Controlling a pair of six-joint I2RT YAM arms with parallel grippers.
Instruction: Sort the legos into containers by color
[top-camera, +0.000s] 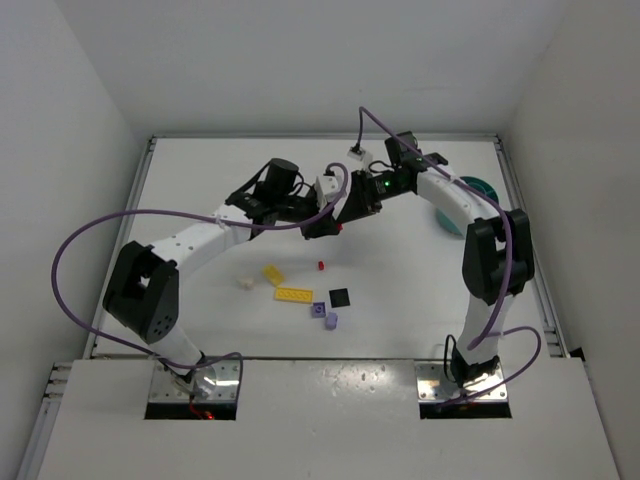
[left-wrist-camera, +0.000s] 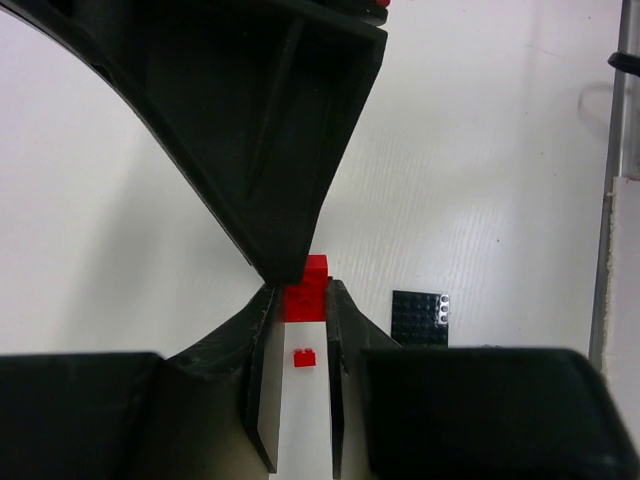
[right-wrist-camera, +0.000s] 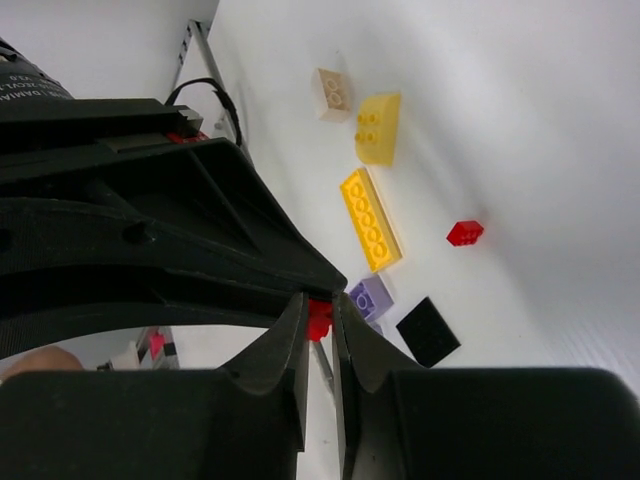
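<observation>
Above mid-table, well off the surface, L gripper (left-wrist-camera: 300, 300) and R gripper (right-wrist-camera: 318, 318) meet tip to tip, both clenched on the same red piece (left-wrist-camera: 308, 292). L jaws pinch its lower part. R jaws pinch the other end, w/ only a sliver of red showing btwn them in R wrist view. Piece looks like two small bricks stuck together, upper one stepped a bit sideways. Long axis runs tip-to-tip, out of L jaws straight toward R gripper; which way the studs face I can't tell.

Risks, as I judge: each side has v. little purchase, so if the arms pull apart unevenly or twist, one half can pop free and drop onto table (top-camera: 420, 290) among loose red brick (top-camera: 321, 266), yellow plate (top-camera: 293, 294) and black plate (top-camera: 340, 297). If neither lets go, piece prob gets levered out of both. Teal bowl (top-camera: 482, 187) sits well apart at far R, partly behind R arm, so a long carry on a thin pinch = slip chance.
</observation>
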